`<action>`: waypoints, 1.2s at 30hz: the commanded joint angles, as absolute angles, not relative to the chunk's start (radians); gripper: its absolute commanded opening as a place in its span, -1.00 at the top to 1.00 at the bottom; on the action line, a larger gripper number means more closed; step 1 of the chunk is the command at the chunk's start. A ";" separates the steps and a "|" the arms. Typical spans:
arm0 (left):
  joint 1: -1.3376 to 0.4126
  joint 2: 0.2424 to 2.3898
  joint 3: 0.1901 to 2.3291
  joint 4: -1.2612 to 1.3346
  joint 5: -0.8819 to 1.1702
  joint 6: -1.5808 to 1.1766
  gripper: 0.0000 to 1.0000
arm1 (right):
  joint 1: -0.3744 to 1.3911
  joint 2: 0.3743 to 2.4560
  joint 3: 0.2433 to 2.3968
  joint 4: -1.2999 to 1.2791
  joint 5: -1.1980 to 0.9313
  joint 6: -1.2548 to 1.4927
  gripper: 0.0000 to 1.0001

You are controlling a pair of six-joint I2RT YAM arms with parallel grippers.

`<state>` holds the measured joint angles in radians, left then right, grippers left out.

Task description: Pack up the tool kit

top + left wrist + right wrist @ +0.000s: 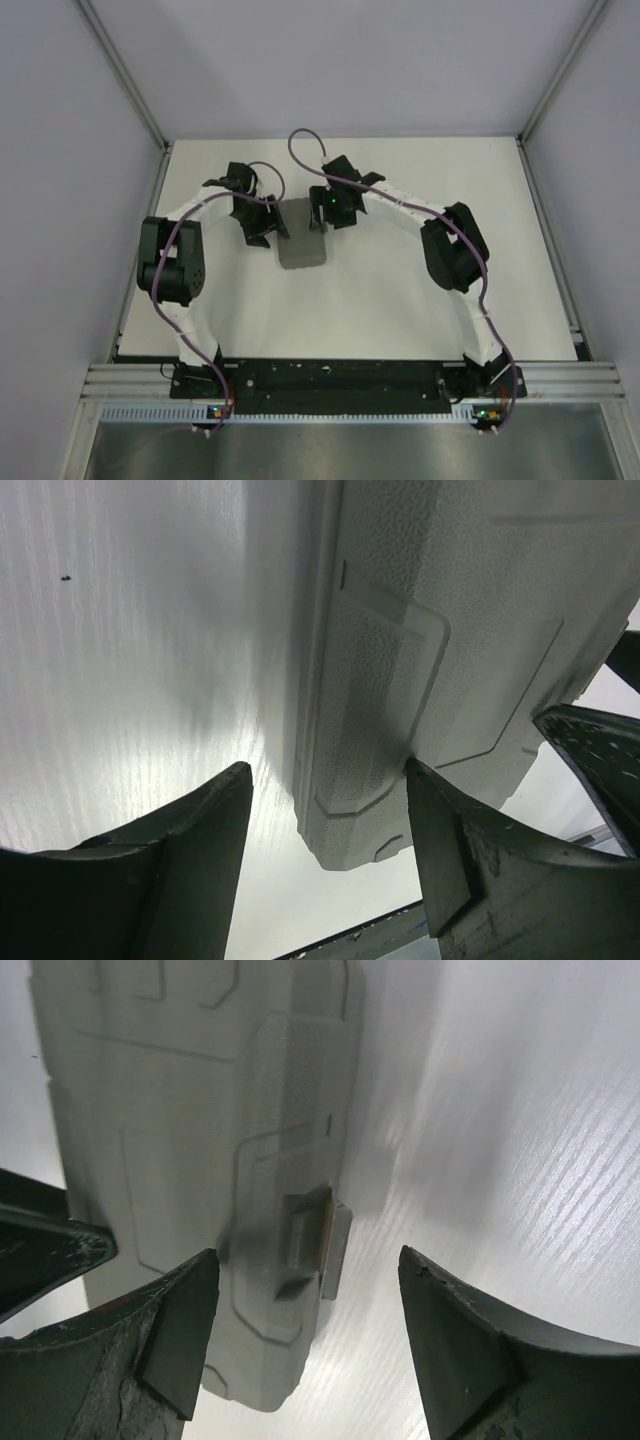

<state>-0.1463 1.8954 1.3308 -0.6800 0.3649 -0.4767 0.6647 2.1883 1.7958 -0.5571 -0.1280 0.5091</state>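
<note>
Near the middle of the tabletop (400,300), the grey case (301,238) is lying flat with its lid shut, between the ends of the two arms. On its left side, the left gripper (262,228) is hanging with its jaws standing well apart and holding nothing. One of its fingers is sitting over the bare tabletop and the other over the case's textured edge. At the case's far right side, the right gripper (327,212) is likewise gaping wide and gripping nothing, its fingers straddling the small latch (320,1235) on the case's side.
</note>
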 commanded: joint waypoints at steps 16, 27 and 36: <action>-0.176 1.962 1.344 -0.730 0.296 -0.460 -0.10 | 0.698 2.250 1.786 -0.577 -0.107 0.534 0.27; -0.189 1.974 1.350 -0.719 0.342 -0.454 -0.04 | 0.713 2.309 1.812 -0.652 -0.091 0.546 1.00; -0.196 1.968 1.368 -0.721 0.351 -0.457 -0.04 | 0.721 2.293 1.873 -0.678 -0.049 0.560 1.00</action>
